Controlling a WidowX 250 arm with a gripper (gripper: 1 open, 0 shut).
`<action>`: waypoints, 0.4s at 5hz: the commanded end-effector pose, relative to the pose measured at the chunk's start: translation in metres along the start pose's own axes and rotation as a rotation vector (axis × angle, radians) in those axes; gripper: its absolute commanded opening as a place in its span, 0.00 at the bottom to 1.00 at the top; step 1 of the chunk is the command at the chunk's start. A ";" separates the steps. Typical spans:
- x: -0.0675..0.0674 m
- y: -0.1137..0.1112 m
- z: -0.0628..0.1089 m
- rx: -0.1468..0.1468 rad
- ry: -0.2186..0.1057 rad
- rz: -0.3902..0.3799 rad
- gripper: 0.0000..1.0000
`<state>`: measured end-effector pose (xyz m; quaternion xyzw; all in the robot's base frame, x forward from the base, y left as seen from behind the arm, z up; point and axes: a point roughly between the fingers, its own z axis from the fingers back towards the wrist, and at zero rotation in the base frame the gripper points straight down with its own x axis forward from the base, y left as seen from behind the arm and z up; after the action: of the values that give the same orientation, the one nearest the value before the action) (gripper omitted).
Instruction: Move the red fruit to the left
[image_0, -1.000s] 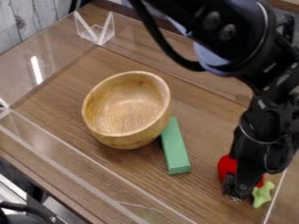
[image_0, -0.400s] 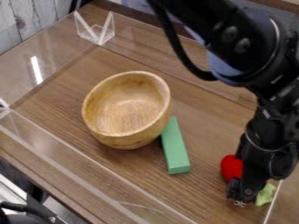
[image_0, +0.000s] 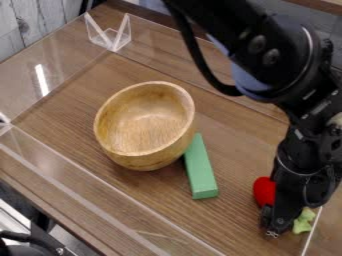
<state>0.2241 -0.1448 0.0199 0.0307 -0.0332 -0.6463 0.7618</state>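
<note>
comparing this moment with a second ago, the arm (image_0: 267, 60) has sunk a little at the right side of the tabletop (image_0: 80, 180), and its dark mass now hangs lower over the near right corner; everything else has kept its place. the bowl (image_0: 144, 123) sits where it sat, left of centre, and the green block (image_0: 201, 166) lies just beside its right flank, tilted a little, unchanged. the end effector (image_0: 278, 222) has come down close to the tabletop, pointing downward, right at the red fruit (image_0: 265, 189), which shows as a red bulge at its left edge, with a bit of pale green, probably the leafy cap, peeking out low on the other side. that reads as the approach ending and the grasp about to begin: the fruit has not been lifted or shifted and is at the far right, so the whole move to the left is yet to be done. the end effector has its fingers close together and holds nothing; its fingers look set around or just against the fruit, but whether they touch it cannot be told from this view, since the wrist hides most of the fruit.
</note>
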 end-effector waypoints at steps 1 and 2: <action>0.002 -0.010 0.003 -0.028 -0.005 -0.033 1.00; 0.001 -0.014 0.007 -0.039 -0.004 -0.039 1.00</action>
<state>0.2127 -0.1431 0.0227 0.0186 -0.0238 -0.6536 0.7562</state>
